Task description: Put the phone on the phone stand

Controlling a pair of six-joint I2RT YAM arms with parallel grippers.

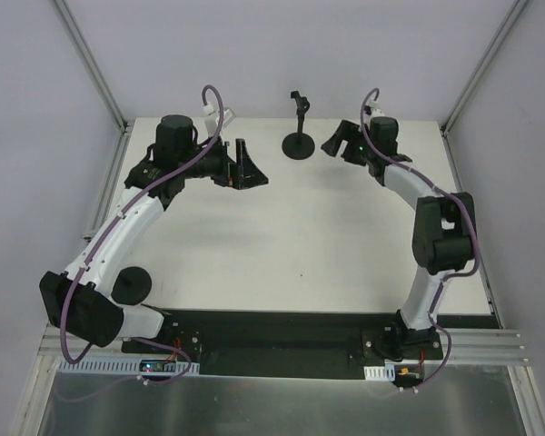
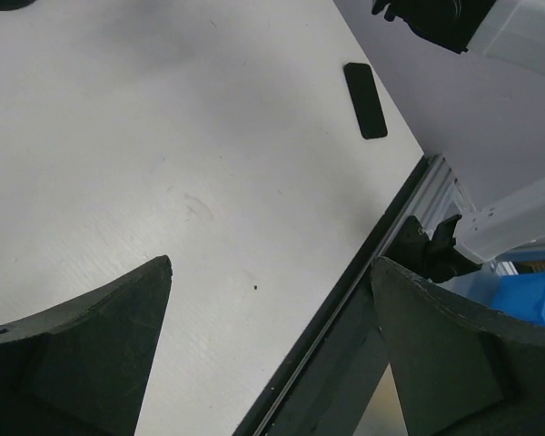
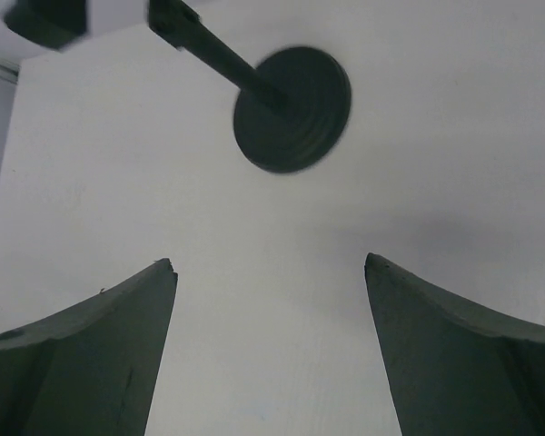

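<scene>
Evidently the phone (image 2: 365, 100) is lying flat near the surface (image 2: 163, 136) edge, thin, stiff, slick; pinching across its long sides is looking safest, while the left hand (image 2: 271, 262) and right hand (image 3: 269, 261) are gaping apart, empty

left gripper (image 2: 271, 265): jaws spread wide | right gripper (image 3: 268, 263): jaws spread wide | arms: both extended forward

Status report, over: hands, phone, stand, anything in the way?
Left hand open, empty. Right hand open, empty, facing the stand. Phone flat on table by its edge, untouched. Nothing seen blocking stand.
</scene>
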